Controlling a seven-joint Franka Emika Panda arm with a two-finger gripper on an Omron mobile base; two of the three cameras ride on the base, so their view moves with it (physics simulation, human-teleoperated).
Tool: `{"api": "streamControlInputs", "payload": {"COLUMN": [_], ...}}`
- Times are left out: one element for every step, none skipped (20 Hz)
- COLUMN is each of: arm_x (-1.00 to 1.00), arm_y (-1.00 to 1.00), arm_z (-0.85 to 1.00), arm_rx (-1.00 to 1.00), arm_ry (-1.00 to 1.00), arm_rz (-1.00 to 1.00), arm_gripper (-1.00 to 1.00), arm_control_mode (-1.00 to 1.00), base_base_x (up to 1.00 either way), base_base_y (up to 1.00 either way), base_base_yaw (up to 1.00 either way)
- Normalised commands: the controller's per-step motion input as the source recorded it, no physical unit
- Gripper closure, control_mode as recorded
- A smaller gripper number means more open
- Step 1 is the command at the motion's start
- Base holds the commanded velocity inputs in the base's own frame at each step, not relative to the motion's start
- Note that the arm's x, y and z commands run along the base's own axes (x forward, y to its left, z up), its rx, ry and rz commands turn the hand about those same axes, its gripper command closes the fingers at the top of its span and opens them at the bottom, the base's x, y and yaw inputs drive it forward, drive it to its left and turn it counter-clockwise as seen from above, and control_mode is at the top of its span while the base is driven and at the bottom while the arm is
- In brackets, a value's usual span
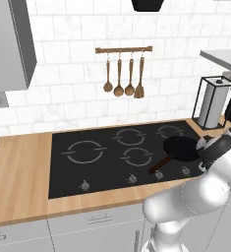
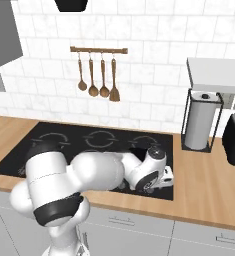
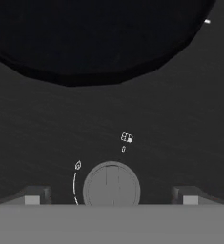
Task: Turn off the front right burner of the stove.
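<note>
The stove [image 1: 102,162] is set into the wooden counter [image 1: 18,182]. A round knob [image 3: 111,185] is seen between the spread fingertips [image 3: 31,196] of the gripper [image 3: 111,198], jaws fully apart, nothing held. A black pan [image 1: 180,148] sits on the right burner. Contact with the knob probably absent; view too close.
</note>
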Motion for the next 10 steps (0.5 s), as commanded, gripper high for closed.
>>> {"api": "streamControlInputs", "payload": {"arm_x": [0.16, 0.08, 0.04, 0.00, 0.00, 0.00, 0.00, 0.00, 0.00, 0.00], "arm_y": [0.00, -0.01, 0.00, 0.00, 0.00, 0.00, 0.00, 0.00, 0.00, 0.00], "arm_z": [-0.05, -0.04, -0.01, 0.00, 0.00, 0.00, 0.00, 0.00, 0.00, 0.00], "arm_rx": [0.00, 0.00, 0.00, 0.00, 0.00, 0.00, 0.00, 0.00, 0.00, 0.00], "arm_ry": [0.00, 0.00, 0.00, 0.00, 0.00, 0.00, 0.00, 0.00, 0.00, 0.00], "arm_rz": [0.00, 0.00, 0.00, 0.00, 0.00, 0.00, 0.00, 0.00, 0.00, 0.00], "arm_gripper": [-1.00, -1.00, -1.00, 1.00, 1.00, 1.00, 1.00, 1.00, 1.00, 1.00], "arm_control_mode": [-1.00, -1.00, -1.00, -1.00, -1.00, -1.00, -1.00, -1.00, -1.00, -1.00], "base_base_x": [0.00, 0.00, 0.00, 0.00, 0.00, 0.00, 0.00, 0.00, 0.00, 0.00], "base_base_y": [0.00, 0.00, 0.00, 0.00, 0.00, 0.00, 0.00, 0.00, 0.00, 0.00], "base_base_yaw": [0.00, 0.00, 0.00, 0.00, 0.00, 0.00, 0.00, 0.00, 0.00, 0.00]}}
